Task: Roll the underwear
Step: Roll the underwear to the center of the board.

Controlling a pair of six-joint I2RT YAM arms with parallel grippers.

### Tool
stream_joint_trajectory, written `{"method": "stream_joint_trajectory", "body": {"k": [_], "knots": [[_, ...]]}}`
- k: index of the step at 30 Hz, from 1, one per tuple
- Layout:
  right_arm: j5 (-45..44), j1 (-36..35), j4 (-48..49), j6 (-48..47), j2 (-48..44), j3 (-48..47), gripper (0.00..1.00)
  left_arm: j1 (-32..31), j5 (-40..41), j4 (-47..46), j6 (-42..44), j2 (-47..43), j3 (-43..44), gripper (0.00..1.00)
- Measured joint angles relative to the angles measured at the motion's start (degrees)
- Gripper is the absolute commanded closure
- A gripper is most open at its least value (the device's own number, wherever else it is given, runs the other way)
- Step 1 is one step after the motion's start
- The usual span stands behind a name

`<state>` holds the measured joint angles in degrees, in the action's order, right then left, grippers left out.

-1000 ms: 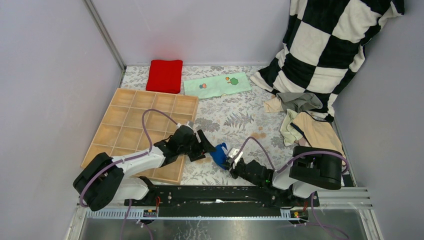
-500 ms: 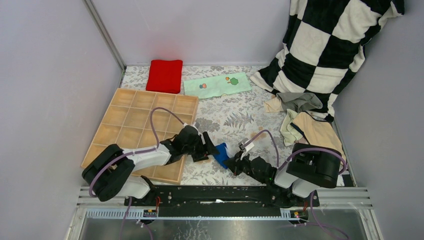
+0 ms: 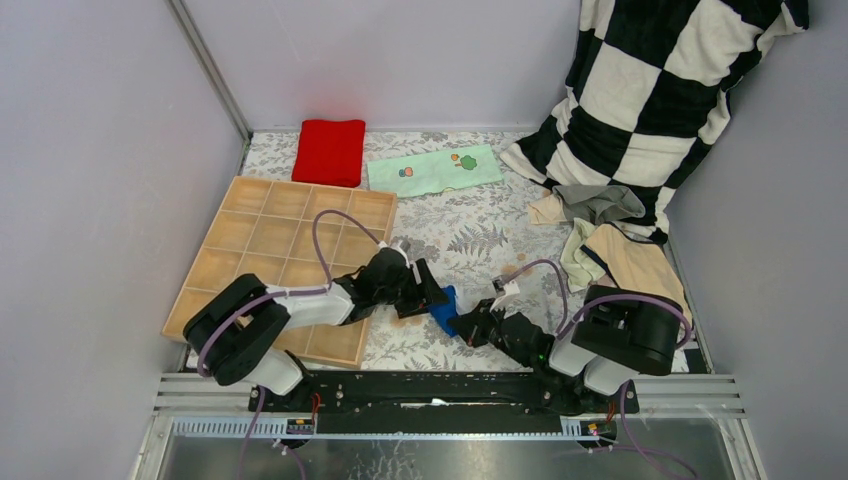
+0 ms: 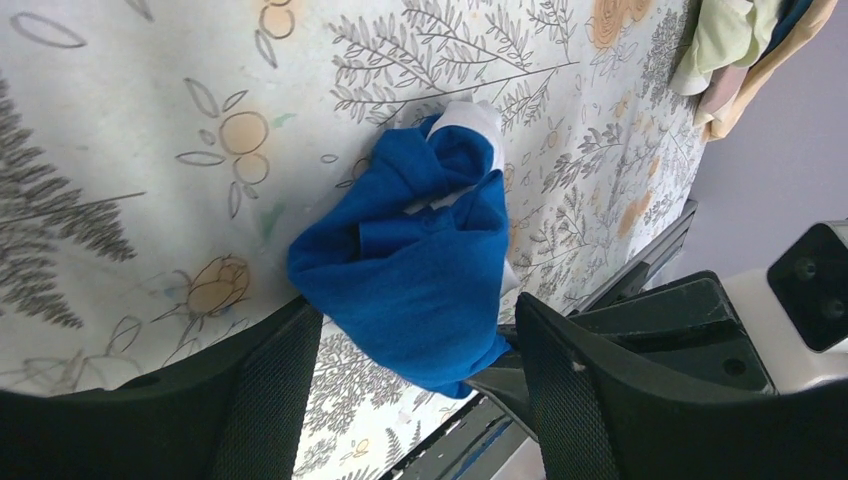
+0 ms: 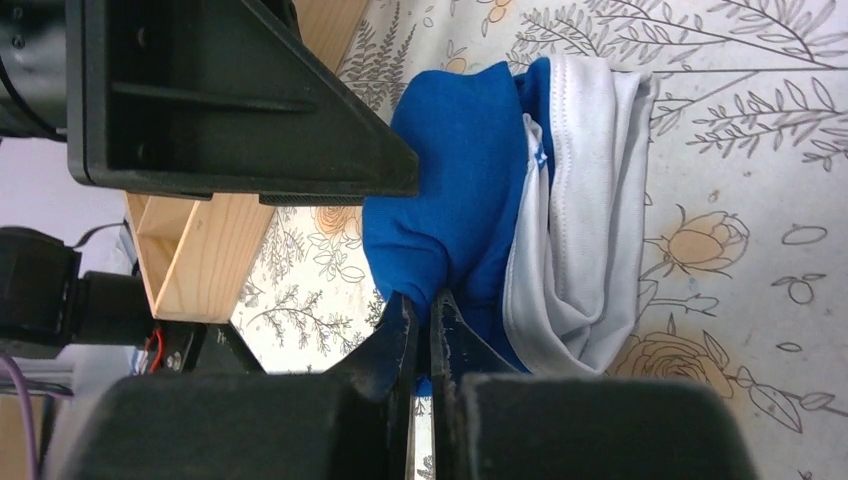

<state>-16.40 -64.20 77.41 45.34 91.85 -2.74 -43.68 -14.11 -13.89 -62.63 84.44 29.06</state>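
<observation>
From above, the blue underwear (image 3: pixel 443 309) lies bunched on the flowered surface (image 3: pixel 470 235), just off the near right corner of the wooden tray (image 3: pixel 310 187). Its long axis runs slantwise from that corner toward the near edge. The left tool (image 3: pixel 435 299) reaches it from the tray side and the right tool (image 3: pixel 470 325) from the side away from the tray. A second ago the left tool stood back over the tray's corner; it has since pushed out to the cloth, and the right wrist has turned. A heap of other briefs (image 3: pixel 610 245) lies well apart from the tray, below a checkered blanket (image 3: pixel 650 90). A red cloth (image 3: pixel 329 151) and a mint cloth (image 3: pixel 433 170) lie beyond the tray's far edge.

In the left wrist view, the left tool (image 4: pixel 415 310) stands wide, its fingers (image 4: pixel 270 380) straddling the blue underwear (image 4: pixel 415 265). The bundle points away from the camera, white band at its far end.

In the right wrist view, the right tool (image 5: pixel 418 300) is pinched narrow on a fold of the blue underwear (image 5: pixel 450 190). The white waistband (image 5: pixel 580 230) runs along the side away from the tray (image 5: pixel 190 260). A black finger of the left tool (image 5: pixel 230 100) blocks the upper left.
</observation>
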Motion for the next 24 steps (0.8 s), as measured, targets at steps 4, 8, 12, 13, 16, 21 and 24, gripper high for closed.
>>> {"method": "stream_joint_trajectory", "body": {"k": [4, 8, 12, 13, 16, 21, 24], "knots": [[-0.70, 0.26, -3.52, 3.87, -2.25, -0.02, 1.00, -0.52, 0.02, -1.62, 0.00, 2.34, 1.31, 0.26], [-1.42, 0.44, -8.33, 7.34, -5.27, -0.22, 1.00, -0.85, -0.02, -3.69, -0.07, 4.02, 1.92, 0.28], [-2.16, 0.48, -12.07, 9.07, -7.76, -0.31, 1.00, -1.16, 0.20, -5.11, -0.15, 5.25, 2.14, 0.39], [-2.21, 0.48, -12.70, 9.16, -8.22, -0.31, 1.00, -1.27, 0.33, -5.51, -0.15, 5.62, 2.16, 0.41], [-2.51, 0.48, -14.69, 9.49, -9.53, -0.39, 1.00, -1.40, 0.46, -6.23, -0.17, 6.75, 2.47, 0.40], [-2.86, 0.59, -16.83, 11.10, -11.04, -0.37, 0.99, -2.03, 0.55, -7.23, 0.24, 7.89, 3.65, 0.31], [-3.32, 0.63, -17.29, 13.35, -11.52, -0.04, 0.99, -2.45, 0.74, -8.02, 0.26, 8.33, 3.93, 0.30]]}}
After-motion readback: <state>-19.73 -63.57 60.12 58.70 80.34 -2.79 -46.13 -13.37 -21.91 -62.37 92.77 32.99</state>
